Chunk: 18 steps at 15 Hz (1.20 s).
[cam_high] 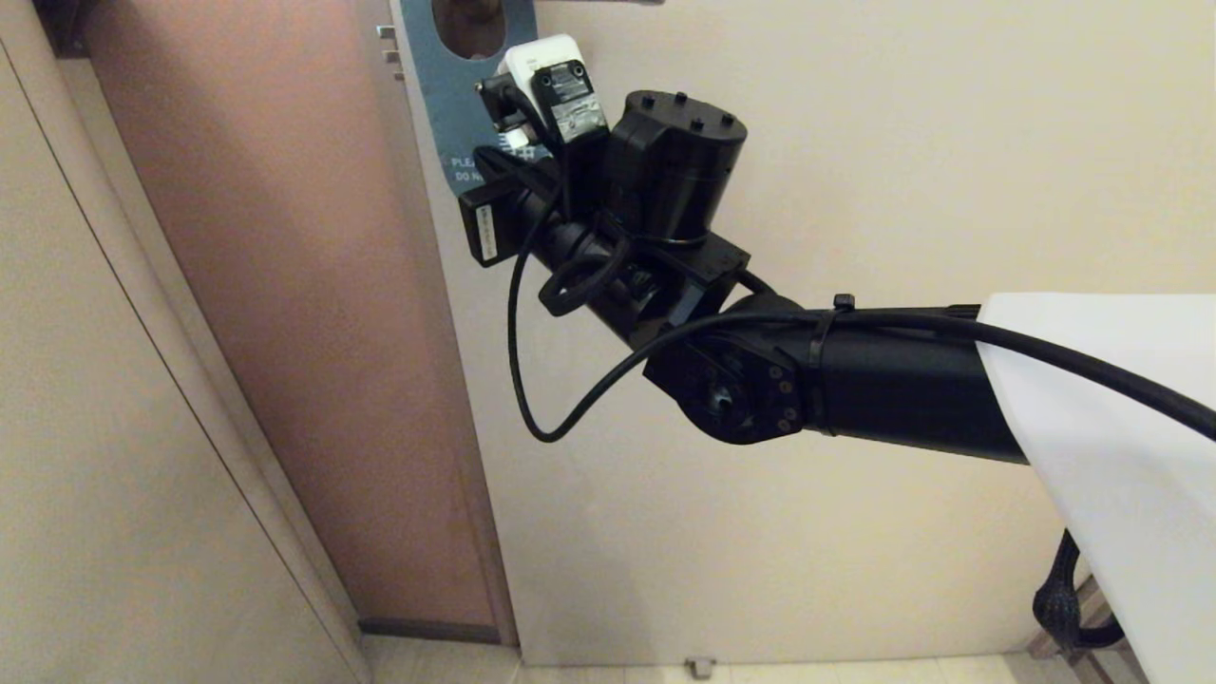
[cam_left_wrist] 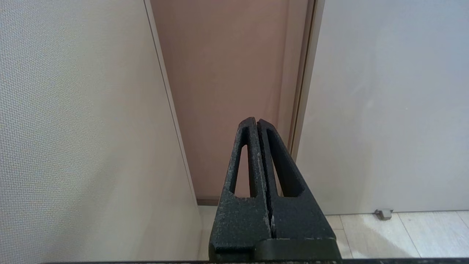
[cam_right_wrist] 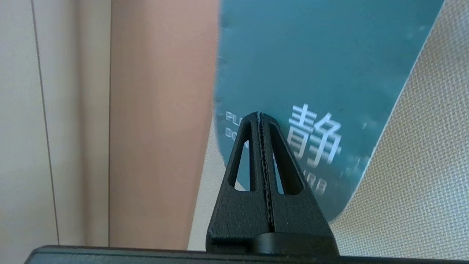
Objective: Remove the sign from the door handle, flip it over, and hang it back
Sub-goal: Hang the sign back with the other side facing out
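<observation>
The sign (cam_high: 446, 104) hangs at the top of the cream door, teal-blue "DO NOT DISTURB" face outward. In the right wrist view it (cam_right_wrist: 311, 66) fills the upper right. Only a brown piece of the door handle (cam_high: 467, 24) shows through the sign's oval hole; most of the rest is out of view. My right gripper (cam_high: 499, 163) is raised to the sign's lower part. Its jaws are shut pad to pad with nothing between them, and the tips (cam_right_wrist: 259, 114) sit just in front of the lettering. My left gripper (cam_left_wrist: 255, 121) is shut and empty, parked low, out of the head view.
Silver latch bolts (cam_high: 388, 47) stick out of the door edge beside the sign. A pinkish-brown wall (cam_high: 313, 332) shows through the gap on the left. A small door stop (cam_high: 700, 668) sits on the tiled floor. White cloth (cam_high: 1121, 456) covers my right arm.
</observation>
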{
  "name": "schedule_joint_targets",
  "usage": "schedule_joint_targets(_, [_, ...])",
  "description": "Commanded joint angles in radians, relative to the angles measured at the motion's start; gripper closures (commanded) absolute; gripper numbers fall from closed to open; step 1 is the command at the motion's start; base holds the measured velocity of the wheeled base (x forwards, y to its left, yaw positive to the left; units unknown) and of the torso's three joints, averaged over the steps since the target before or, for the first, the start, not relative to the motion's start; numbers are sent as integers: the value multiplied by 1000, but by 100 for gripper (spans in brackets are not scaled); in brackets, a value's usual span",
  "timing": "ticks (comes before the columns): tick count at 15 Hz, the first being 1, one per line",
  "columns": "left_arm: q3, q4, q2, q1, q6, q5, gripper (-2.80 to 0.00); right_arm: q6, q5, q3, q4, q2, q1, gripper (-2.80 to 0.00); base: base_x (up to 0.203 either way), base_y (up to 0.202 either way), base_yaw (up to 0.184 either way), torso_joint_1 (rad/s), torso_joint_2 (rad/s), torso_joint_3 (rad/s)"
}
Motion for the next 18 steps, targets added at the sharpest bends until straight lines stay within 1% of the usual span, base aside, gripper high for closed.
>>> schedule_joint_targets(1, [0, 0, 1, 0, 0, 1, 0, -2, -1, 1, -4, 6, -4, 0, 0, 0, 0, 0, 0, 0])
schedule_joint_targets(4, [0, 0, 1, 0, 0, 1, 0, -2, -1, 9, -3, -9, -3, 0, 0, 0, 0, 0, 0, 0])
schedule_joint_targets(6, [0, 0, 1, 0, 0, 1, 0, -3, -1, 38, 0, -37, -3, 0, 0, 0, 0, 0, 0, 0])
schedule_joint_targets(10, [0, 0, 1, 0, 0, 1, 0, -14, -2, 182, 1, -136, -6, 0, 0, 0, 0, 0, 0, 0])
schedule_joint_targets(14, [0, 0, 1, 0, 0, 1, 0, -21, -4, 357, 1, -241, -27, 0, 0, 0, 0, 0, 0, 0])
schedule_joint_targets(16, [0, 0, 1, 0, 0, 1, 0, -30, -4, 419, 0, -282, -55, 0, 0, 0, 0, 0, 0, 0])
schedule_joint_targets(18, [0, 0, 1, 0, 0, 1, 0, -33, -5, 469, -2, -310, -104, 0, 0, 0, 0, 0, 0, 0])
